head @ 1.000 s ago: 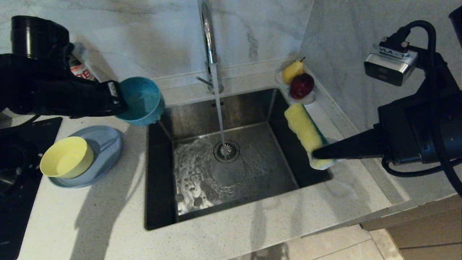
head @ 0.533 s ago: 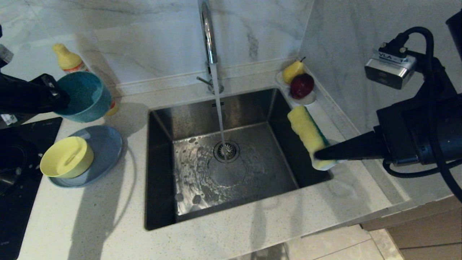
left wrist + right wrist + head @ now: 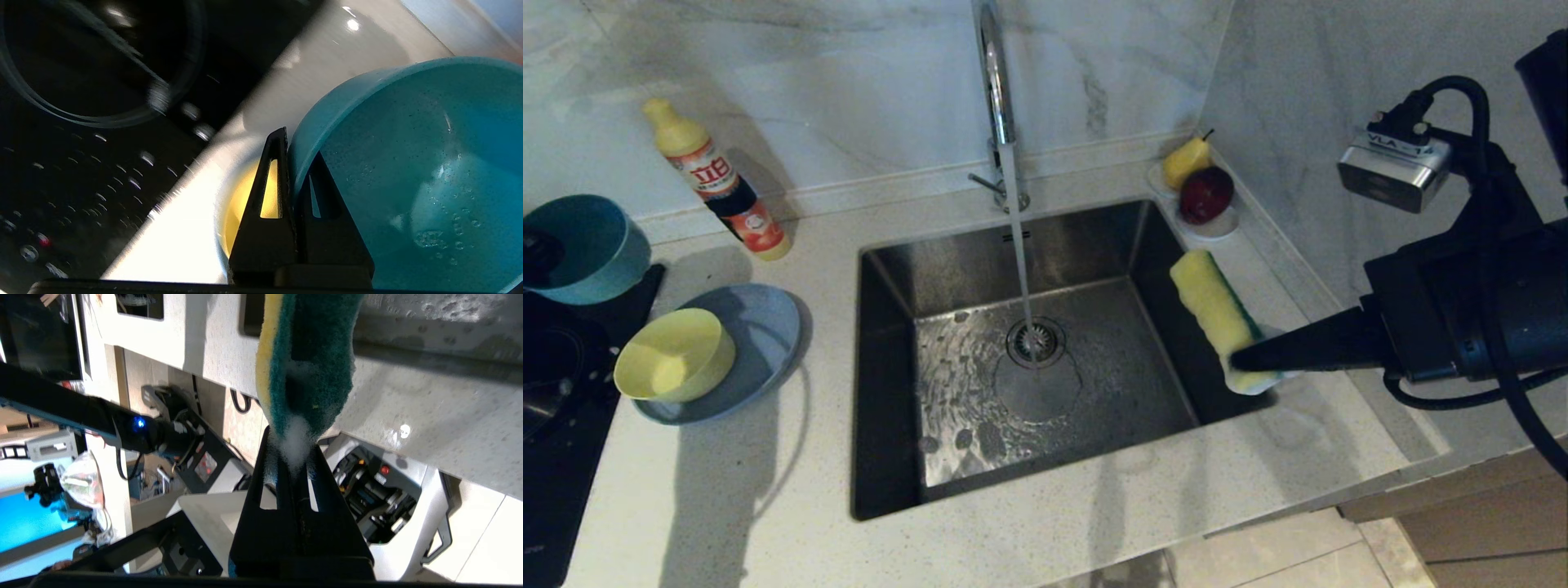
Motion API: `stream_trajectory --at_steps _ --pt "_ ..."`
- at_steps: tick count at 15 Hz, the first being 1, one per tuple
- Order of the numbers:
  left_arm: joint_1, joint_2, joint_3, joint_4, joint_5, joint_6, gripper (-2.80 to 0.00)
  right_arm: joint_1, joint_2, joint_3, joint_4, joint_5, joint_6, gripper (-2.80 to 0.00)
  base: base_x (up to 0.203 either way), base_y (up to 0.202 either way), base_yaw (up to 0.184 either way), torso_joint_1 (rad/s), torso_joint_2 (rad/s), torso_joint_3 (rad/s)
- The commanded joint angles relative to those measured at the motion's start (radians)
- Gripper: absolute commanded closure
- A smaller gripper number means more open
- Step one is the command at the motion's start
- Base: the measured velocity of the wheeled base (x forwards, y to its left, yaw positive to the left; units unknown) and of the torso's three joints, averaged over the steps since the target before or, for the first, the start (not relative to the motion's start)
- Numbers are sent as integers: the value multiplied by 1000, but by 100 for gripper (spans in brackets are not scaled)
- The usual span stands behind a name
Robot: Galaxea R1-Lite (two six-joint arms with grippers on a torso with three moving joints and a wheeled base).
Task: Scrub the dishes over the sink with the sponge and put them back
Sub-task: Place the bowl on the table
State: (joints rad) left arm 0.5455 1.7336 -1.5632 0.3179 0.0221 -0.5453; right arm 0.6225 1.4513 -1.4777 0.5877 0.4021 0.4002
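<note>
The teal bowl (image 3: 592, 245) hangs at the far left, above the corner of the black cooktop. My left gripper (image 3: 291, 153) is shut on its rim, one finger inside the bowl (image 3: 408, 163) and one outside. Only a dark tip of that gripper (image 3: 533, 249) shows in the head view. The yellow bowl (image 3: 674, 355) sits on the grey-blue plate (image 3: 764, 327) on the counter left of the sink (image 3: 882, 384). My right gripper (image 3: 1240, 359) is shut on the lower end of the sponge (image 3: 1215, 310), held over the sink's right edge. The sponge's green face (image 3: 314, 367) carries white foam.
Water runs from the chrome tap (image 3: 994, 73) onto the drain strainer (image 3: 1035, 341). A yellow-capped detergent bottle (image 3: 715, 184) stands at the back left. A white saucer with a pear and an apple (image 3: 1199, 192) sits in the back right corner. The cooktop (image 3: 560, 408) fills the left edge.
My left arm has swung left with the teal bowl, from the sink's left rim out to the cooktop, uncovering the detergent bottle. The right gripper and sponge have stayed in place.
</note>
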Motion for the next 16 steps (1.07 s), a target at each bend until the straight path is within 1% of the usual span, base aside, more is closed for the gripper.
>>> stream_trajectory --at_steps 1,4,6,8,10,13,14,16 --pt "67 114 -13 -28 -1 -17 0 0 1 9 3 3 -10 0 0 0 0 0 0 0" --pt "123 211 -98 -37 -2 -58 0 0 3 10 3 3 -14 0 0 0 0 0 0 0" --pt "148 262 -132 -33 -2 -85 0 1 0 10 4 4 -13 0 0 0 0 0 0 0" --pt "172 321 -176 -31 -2 -127 0 1 -13 11 11 5 -12 0 0 0 0 0 0 0" --pt "181 361 -205 -22 -3 -161 0 0 -25 18 12 4 -14 0 0 0 0 0 0 0" --pt "182 373 -213 -17 -52 -199 0 0 -34 29 11 4 -14 0 0 0 0 0 0 0" --pt "182 387 -239 -16 -68 -211 0 0 -37 32 9 4 -14 0 0 0 0 0 0 0" --pt "182 419 -292 5 -72 -232 0 0 -42 36 11 4 -14 0 0 0 0 0 0 0"
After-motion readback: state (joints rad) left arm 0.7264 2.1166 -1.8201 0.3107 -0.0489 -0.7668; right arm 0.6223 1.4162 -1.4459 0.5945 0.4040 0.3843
